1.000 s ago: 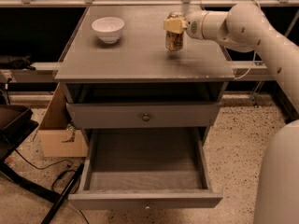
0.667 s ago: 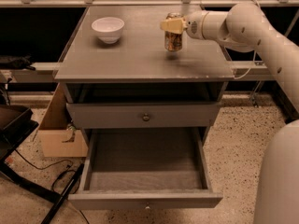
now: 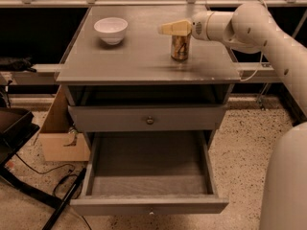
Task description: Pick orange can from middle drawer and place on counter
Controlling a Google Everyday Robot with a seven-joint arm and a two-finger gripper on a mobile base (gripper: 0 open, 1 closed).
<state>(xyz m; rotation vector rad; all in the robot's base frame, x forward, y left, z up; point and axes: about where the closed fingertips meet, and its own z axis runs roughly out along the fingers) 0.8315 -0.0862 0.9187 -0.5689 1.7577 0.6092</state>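
Orange can point(image 3: 180, 48) on counter point(image 3: 139, 56), beneath end effector point(image 3: 173, 28).

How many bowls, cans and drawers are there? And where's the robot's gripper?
Bowls: 1, the white bowl on the counter.
Cans: 1, the orange can, upright on the counter.
Drawers: 2, the middle drawer pulled out, the upper drawer shut.
Total: 4.
The gripper is right over the can's top.

Floor: speckled beige terrazzo floor point(image 3: 244, 138)
Left of grey wood-grain worktop point(image 3: 144, 56): brown cardboard box point(image 3: 56, 140), black cables point(image 3: 57, 174)
Behind back edge: pale metal rail point(image 3: 144, 3)
Claw: cream claw point(image 3: 168, 28) over worktop's right rear
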